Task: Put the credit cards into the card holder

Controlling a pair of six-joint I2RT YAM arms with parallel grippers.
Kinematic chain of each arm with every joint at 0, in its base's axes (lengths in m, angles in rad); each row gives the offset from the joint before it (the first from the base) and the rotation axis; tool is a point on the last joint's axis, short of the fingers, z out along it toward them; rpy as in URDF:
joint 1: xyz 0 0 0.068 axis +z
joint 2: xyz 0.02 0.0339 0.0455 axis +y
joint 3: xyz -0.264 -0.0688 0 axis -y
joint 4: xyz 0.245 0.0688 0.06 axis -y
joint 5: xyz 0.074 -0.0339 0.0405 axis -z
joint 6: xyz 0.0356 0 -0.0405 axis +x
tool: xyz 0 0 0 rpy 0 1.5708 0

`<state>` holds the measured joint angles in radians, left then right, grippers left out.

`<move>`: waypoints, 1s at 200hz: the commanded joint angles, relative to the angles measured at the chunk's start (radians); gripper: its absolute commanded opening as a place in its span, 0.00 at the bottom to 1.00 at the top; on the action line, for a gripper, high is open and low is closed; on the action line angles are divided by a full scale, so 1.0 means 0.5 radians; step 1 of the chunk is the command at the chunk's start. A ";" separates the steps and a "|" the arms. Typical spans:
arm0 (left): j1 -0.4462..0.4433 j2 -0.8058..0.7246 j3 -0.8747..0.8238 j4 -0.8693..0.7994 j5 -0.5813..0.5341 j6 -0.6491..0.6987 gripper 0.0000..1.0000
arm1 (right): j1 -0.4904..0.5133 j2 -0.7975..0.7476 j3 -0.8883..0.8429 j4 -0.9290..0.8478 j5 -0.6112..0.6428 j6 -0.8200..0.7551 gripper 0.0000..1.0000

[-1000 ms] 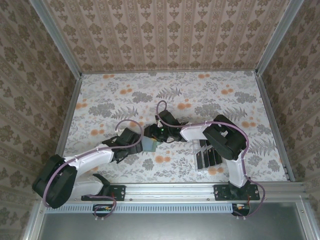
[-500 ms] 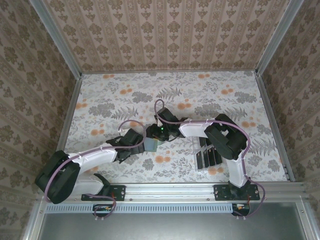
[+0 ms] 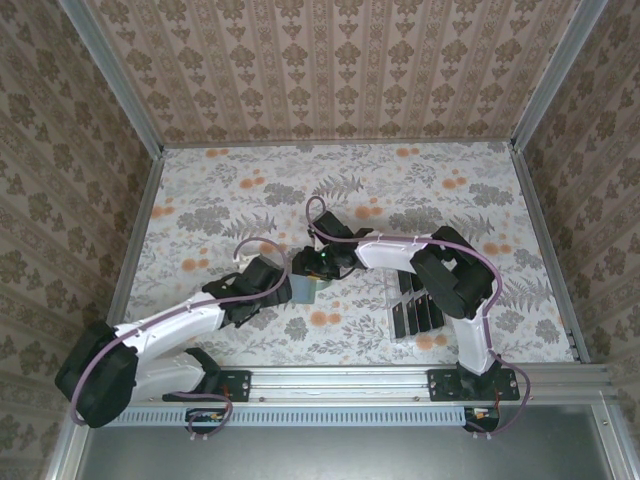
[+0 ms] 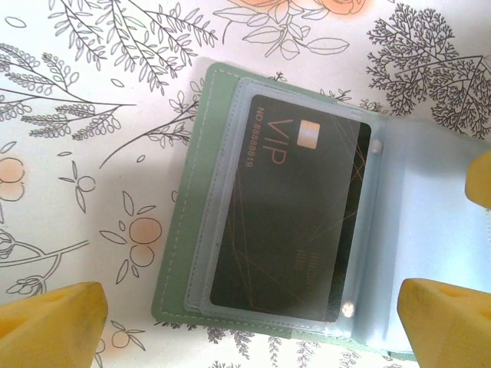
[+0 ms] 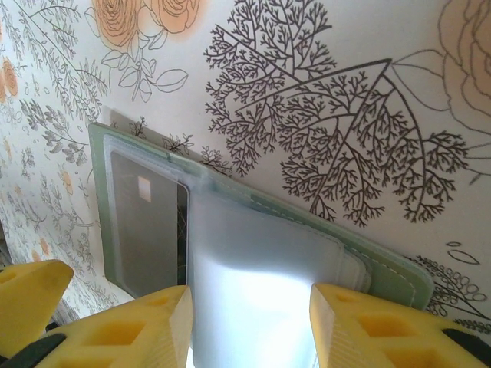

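**Card holder [image 4: 178,230] lies open mid-surface, one card sleeved and more waiting**

Both arms meet over the wallet, which rests flat around the middle of the floral surface [image 3: 220,200], a little nearer the near edge than the far one. It is unfolded, with its sage-green cover underneath and its clear sleeves facing up. One black credit card [image 4: 291,215], marked VIP, sits fully inside a sleeve on one half. The remaining credit cards [image 3: 415,310] stand on edge in a clear rack [image 3: 400,338] close to the near edge, right of the middle and well apart from the wallet.

The left jaws are released and spread wide, their yellow fingertips [image 4: 50,322] hanging on either side of the wallet and gripping nothing. The right jaws are partly parted, with a loose clear sleeve page between their fingertips [image 5: 146,326]. Whether they pinch that page or merely straddle it, I cannot tell.

The step in hand appears to be keeping the wallet spread for the next card. To do it well, one arm should probably pin the cover flat and hold the free page up so that a sleeve mouth is exposed. The next card should then enter squarely at a shallow angle. A skewed corner would likely snag the plastic or drag the light wallet across the surface.
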<state>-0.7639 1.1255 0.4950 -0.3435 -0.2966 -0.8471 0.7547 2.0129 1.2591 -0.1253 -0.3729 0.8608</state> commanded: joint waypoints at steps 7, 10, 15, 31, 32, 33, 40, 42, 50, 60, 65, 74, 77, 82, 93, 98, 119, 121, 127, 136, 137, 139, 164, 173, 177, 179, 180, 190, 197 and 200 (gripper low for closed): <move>0.024 -0.024 0.053 -0.104 -0.053 -0.014 1.00 | 0.020 0.058 0.088 -0.126 0.029 -0.041 0.46; 0.024 -0.024 0.053 -0.107 -0.053 -0.013 1.00 | 0.021 0.062 0.092 -0.125 0.028 -0.041 0.46; 0.029 -0.024 0.053 -0.108 -0.052 -0.011 1.00 | 0.026 0.069 0.100 -0.128 0.026 -0.040 0.46; 0.034 -0.027 0.050 -0.106 -0.049 0.001 1.00 | 0.035 0.085 0.125 -0.135 0.022 -0.041 0.46; 0.035 -0.028 0.050 -0.105 -0.050 0.001 1.00 | 0.036 0.085 0.128 -0.134 0.022 -0.042 0.46; 0.036 -0.028 0.050 -0.105 -0.047 0.002 1.00 | 0.036 0.085 0.129 -0.137 0.022 -0.041 0.46; 0.038 -0.024 0.050 -0.099 -0.042 0.008 1.00 | 0.038 0.093 0.141 -0.140 0.022 -0.041 0.46; 0.037 -0.024 0.050 -0.097 -0.040 0.012 1.00 | 0.039 0.097 0.144 -0.139 0.020 -0.040 0.46; 0.043 -0.021 0.050 -0.096 -0.036 0.014 1.00 | 0.043 0.107 0.157 -0.145 0.017 -0.041 0.46; 0.043 -0.015 0.050 -0.091 -0.030 0.026 1.00 | 0.049 0.118 0.177 -0.149 0.016 -0.041 0.46; 0.043 -0.015 0.047 -0.083 -0.027 0.030 1.00 | 0.051 0.123 0.186 -0.154 0.016 -0.040 0.46; 0.043 -0.007 0.047 -0.081 -0.023 0.037 1.00 | 0.057 0.133 0.202 -0.159 0.013 -0.041 0.46; 0.045 -0.006 0.047 -0.079 -0.021 0.040 1.00 | 0.060 0.138 0.209 -0.160 0.013 -0.042 0.46; 0.044 -0.003 0.047 -0.075 -0.017 0.045 1.00 | 0.062 0.144 0.219 -0.163 0.010 -0.042 0.46; 0.043 0.005 0.046 -0.069 -0.010 0.052 1.00 | 0.075 0.157 0.239 -0.171 0.005 -0.043 0.46; 0.047 0.008 0.047 -0.060 -0.006 0.056 1.00 | 0.076 0.166 0.251 -0.176 0.006 -0.043 0.46; 0.046 0.028 0.046 -0.046 0.010 0.071 1.00 | 0.096 0.200 0.291 -0.191 0.000 -0.042 0.46; 0.047 0.028 0.047 -0.045 0.012 0.075 1.00 | 0.099 0.200 0.293 -0.191 -0.001 -0.044 0.46; 0.046 0.033 0.050 -0.041 0.015 0.077 1.00 | 0.104 0.208 0.302 -0.188 -0.002 -0.043 0.46; 0.046 0.040 0.049 -0.036 0.021 0.082 1.00 | 0.107 0.215 0.310 -0.191 -0.003 -0.038 0.46; 0.046 0.042 0.050 -0.035 0.022 0.083 1.00 | 0.107 0.216 0.312 -0.189 -0.003 -0.039 0.46; 0.046 0.041 0.050 -0.034 0.021 0.084 1.00 | 0.109 0.217 0.312 -0.188 -0.003 -0.038 0.46; 0.048 0.053 0.050 -0.023 0.029 0.104 1.00 | 0.117 0.226 0.332 -0.176 -0.013 -0.025 0.45; 0.047 0.059 0.051 -0.021 0.024 0.115 1.00 | 0.122 0.226 0.339 -0.170 -0.015 -0.020 0.46; 0.049 0.061 0.055 -0.017 0.024 0.118 1.00 | 0.121 0.231 0.340 -0.168 -0.017 -0.017 0.45; 0.047 0.064 0.056 -0.018 0.022 0.117 1.00 | 0.120 0.230 0.339 -0.167 -0.019 -0.018 0.45; 0.046 0.065 0.056 -0.017 0.022 0.117 1.00 | 0.121 0.228 0.340 -0.164 -0.018 -0.017 0.45; 0.047 0.074 0.059 -0.004 0.020 0.129 1.00 | 0.124 0.230 0.344 -0.151 -0.027 -0.005 0.46; 0.049 0.083 0.064 0.002 0.019 0.137 1.00 | 0.125 0.230 0.346 -0.140 -0.030 0.001 0.46; 0.051 0.088 0.064 0.005 0.018 0.139 1.00 | 0.124 0.228 0.345 -0.135 -0.033 0.004 0.46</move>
<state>-0.7502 1.1534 0.4980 -0.3515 -0.2874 -0.8108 0.8078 2.1040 1.4021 -0.1837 -0.3744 0.8585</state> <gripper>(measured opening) 0.997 0.456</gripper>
